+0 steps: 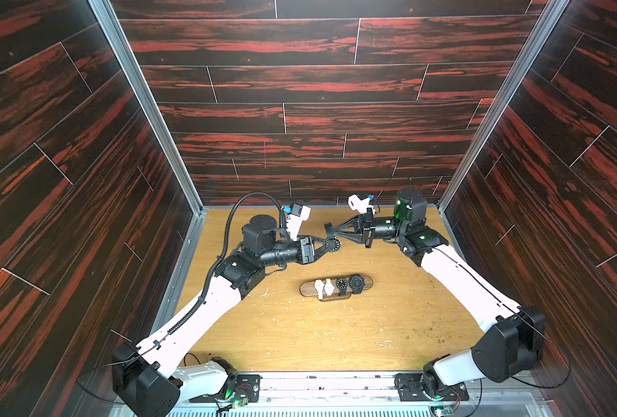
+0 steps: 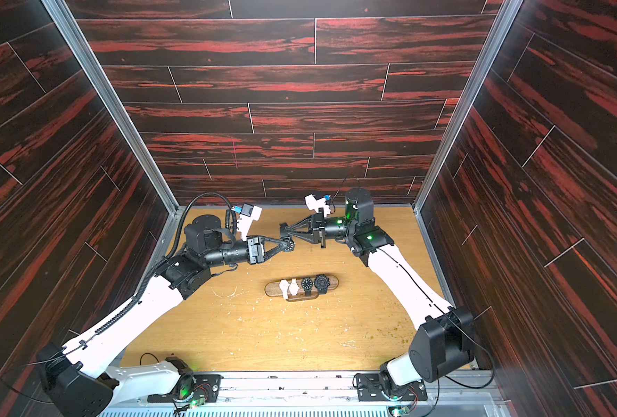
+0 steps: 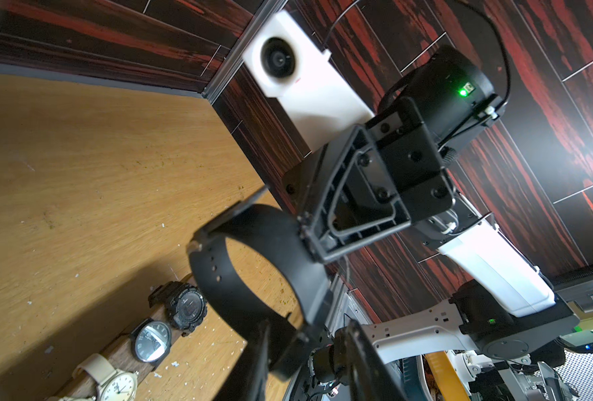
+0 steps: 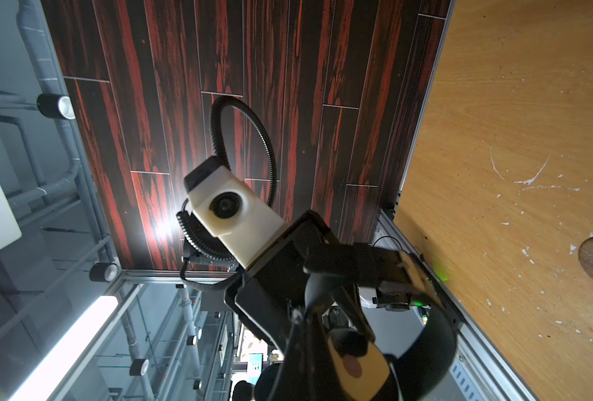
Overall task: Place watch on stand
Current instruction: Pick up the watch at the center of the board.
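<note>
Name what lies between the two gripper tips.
A black watch: it bridges the gap from the right gripper to the left gripper, clearest in the left wrist view.

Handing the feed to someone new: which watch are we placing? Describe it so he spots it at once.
Over the wooden table, beyond the stand toward the back wall, the left gripper and right gripper meet tip to tip. The black watch hangs in the air between them, its strap pinched by the right one. The other black watches sit on the stand's bar; only this one is off it.
</note>
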Controlling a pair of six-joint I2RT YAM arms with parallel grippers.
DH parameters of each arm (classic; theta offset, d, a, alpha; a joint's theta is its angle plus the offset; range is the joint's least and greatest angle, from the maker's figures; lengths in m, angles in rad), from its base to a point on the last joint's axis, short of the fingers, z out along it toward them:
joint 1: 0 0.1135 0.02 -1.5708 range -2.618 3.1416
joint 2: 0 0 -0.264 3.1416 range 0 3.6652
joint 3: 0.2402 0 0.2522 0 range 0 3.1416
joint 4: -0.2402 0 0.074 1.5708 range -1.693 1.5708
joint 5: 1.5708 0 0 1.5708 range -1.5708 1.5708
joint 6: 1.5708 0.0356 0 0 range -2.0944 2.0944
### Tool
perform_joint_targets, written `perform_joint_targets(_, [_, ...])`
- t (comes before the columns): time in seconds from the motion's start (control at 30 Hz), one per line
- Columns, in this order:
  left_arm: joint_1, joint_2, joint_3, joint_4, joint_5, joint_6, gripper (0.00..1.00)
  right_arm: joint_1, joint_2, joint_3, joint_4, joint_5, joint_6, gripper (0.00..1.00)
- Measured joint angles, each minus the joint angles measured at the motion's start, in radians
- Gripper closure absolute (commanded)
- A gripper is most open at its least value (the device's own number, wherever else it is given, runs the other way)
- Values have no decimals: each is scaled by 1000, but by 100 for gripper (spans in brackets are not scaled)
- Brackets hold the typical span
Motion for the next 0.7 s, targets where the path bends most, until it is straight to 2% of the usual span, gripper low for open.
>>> perform_joint_targets(0.27, [-1, 31, 9, 32, 4, -20, 74, -4, 2, -17, 57, -5, 39, 100])
perform_joint_targets(0.53, [-2, 49, 15, 59, 10, -40, 93, -14, 7, -31, 84, -5, 61, 100])
perform_joint_targets(0.67, [-2, 50, 15, 59, 10, -42, 95, -16, 9, -40, 98, -6, 62, 100])
perform_joint_targets(0.7, [-2, 50, 15, 58, 10, -42, 95, -16, 9, -45, 104, -6, 61, 96])
